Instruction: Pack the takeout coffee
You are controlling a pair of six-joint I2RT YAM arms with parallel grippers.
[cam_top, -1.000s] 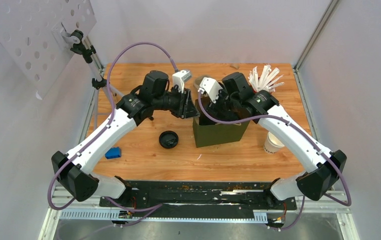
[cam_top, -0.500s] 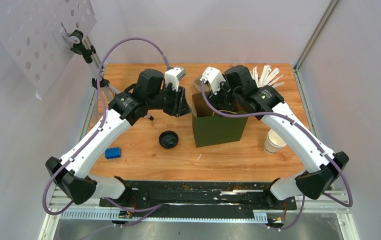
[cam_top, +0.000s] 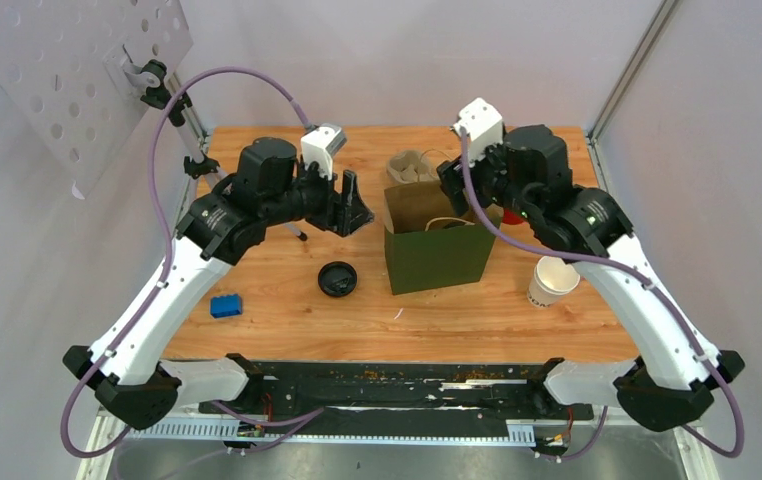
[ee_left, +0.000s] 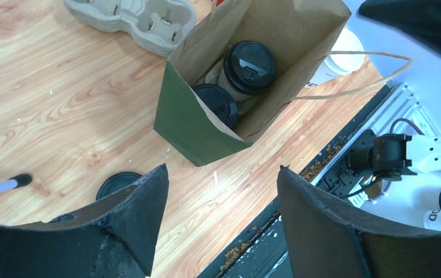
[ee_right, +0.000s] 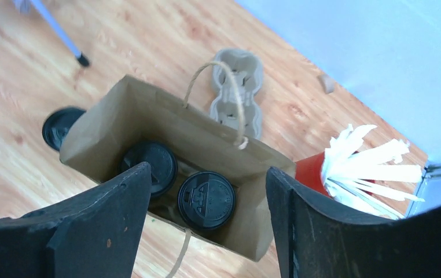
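Hovering over a wooden desk (cam_top: 287,320), my two white-and-black arms reach in from its near edge inside a booth of pale, plain walls. A metal frame post (cam_top: 629,70) rises at the far right corner. A grey perforated panel (cam_top: 57,70) is clamped to a stand at the far left. A black rail (cam_top: 407,385), dotted with brown crumbs, runs along the near edge between my arm bases.

A green paper bag (cam_top: 437,262) stands upright at the middle of the desk, its mouth open, brown inside, with twine handles. Just behind it on the far side lies a grey pulp carrier (cam_top: 412,165). A red cup of white stirrers (ee_right: 311,174) stands beyond the bag's right end. An open white cup (cam_top: 551,282) stands on the desk to the bag's right, apart from it.

Inside the bag, the first coffee cup (ee_left: 249,59) and the second coffee cup (ee_left: 215,103) stand side by side, each capped with a round black lid.

A loose black lid (cam_top: 338,278) lies flat on the desk just left of the bag. A small blue block (cam_top: 225,305) lies farther left.

My left tool (ee_left: 221,169) hangs in the air left of the bag, fingers spread, grasping nothing. My right tool (ee_right: 208,168) hangs above the bag's right end, likewise spread and empty.
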